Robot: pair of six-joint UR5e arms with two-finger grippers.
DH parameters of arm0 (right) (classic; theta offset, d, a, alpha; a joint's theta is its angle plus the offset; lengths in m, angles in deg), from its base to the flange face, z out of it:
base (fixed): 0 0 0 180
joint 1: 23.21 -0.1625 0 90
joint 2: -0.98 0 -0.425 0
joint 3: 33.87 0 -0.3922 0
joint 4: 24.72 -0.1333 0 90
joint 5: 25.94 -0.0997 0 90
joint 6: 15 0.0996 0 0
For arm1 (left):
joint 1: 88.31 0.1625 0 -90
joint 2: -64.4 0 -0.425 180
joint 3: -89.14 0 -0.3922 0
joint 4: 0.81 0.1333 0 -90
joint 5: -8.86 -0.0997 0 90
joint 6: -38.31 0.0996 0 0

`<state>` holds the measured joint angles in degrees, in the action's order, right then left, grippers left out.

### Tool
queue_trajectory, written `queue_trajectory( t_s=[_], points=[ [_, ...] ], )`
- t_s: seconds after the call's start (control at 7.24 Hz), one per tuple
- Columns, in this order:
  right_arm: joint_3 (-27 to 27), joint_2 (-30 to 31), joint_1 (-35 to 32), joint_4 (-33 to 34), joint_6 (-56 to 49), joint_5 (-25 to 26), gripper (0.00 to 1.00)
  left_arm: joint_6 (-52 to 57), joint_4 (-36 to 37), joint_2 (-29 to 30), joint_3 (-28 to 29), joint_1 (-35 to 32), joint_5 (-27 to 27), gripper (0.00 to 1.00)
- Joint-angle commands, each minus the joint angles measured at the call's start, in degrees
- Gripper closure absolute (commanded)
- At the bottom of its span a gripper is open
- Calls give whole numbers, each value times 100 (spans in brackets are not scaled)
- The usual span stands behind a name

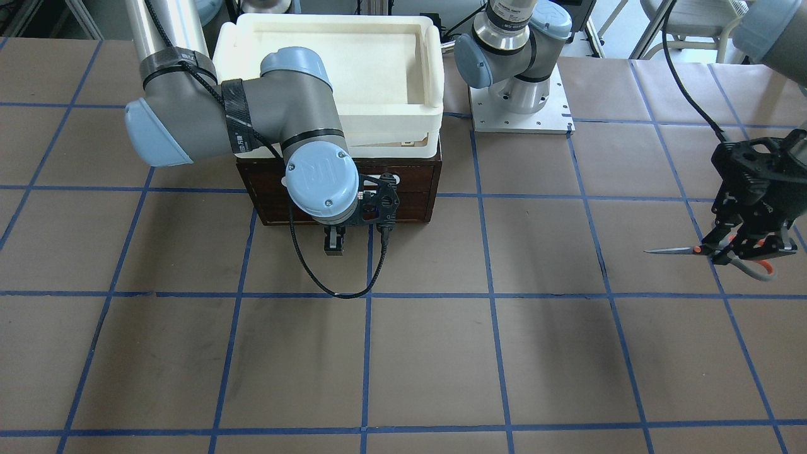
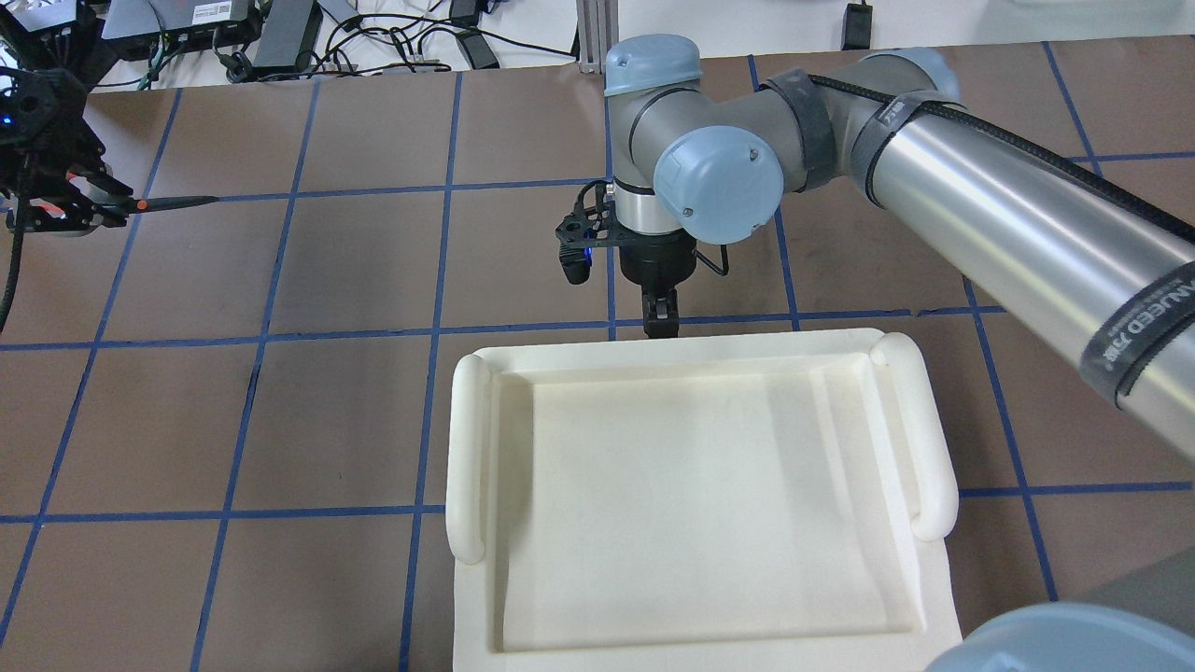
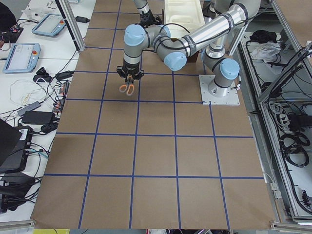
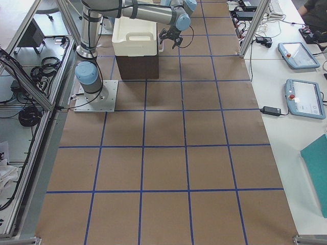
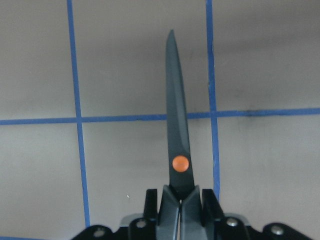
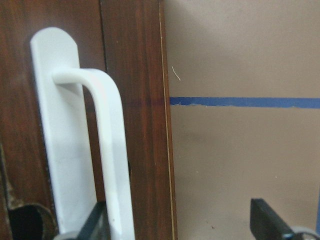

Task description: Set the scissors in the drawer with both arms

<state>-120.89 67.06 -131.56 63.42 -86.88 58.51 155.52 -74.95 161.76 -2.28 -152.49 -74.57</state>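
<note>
Two jobs run together: at 11 o'clock in the front view the right gripper [image 1: 334, 244] hangs spread before the shut drawer [image 6: 17, 100] and should straddle the white handle [image 6: 107, 150] squarely, then pull straight out; at 3 o'clock the left gripper [image 1: 747, 251] clenches the scissors [image 1: 678, 250] above the table, blades level, well apart from the drawer

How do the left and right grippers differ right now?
The left gripper is shut on the scissors; the right gripper is open and empty. The left sits far from the drawer; the right is at its handle. Both are black and two-fingered.
</note>
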Motion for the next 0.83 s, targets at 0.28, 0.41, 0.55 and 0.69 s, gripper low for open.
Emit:
queue_trajectory(
  t_s=[0.28, 0.41, 0.55, 0.69],
  points=[
    [-79, 9, -108, 781, 16, 327, 0, -2025, -807, -84, 387, -1727, -183, 100],
    [-35, 9, -108, 809, 7, 327, 0, -2097, -1204, -224, 396, -1825, -157, 100],
    [-26, 9, -108, 940, -2, 327, 0, -2210, -1364, -382, 475, -1826, -200, 100],
    [-26, 1, -99, 1141, -106, 327, 0, -2603, -1496, -358, 502, -1844, -235, 100]
  ],
)
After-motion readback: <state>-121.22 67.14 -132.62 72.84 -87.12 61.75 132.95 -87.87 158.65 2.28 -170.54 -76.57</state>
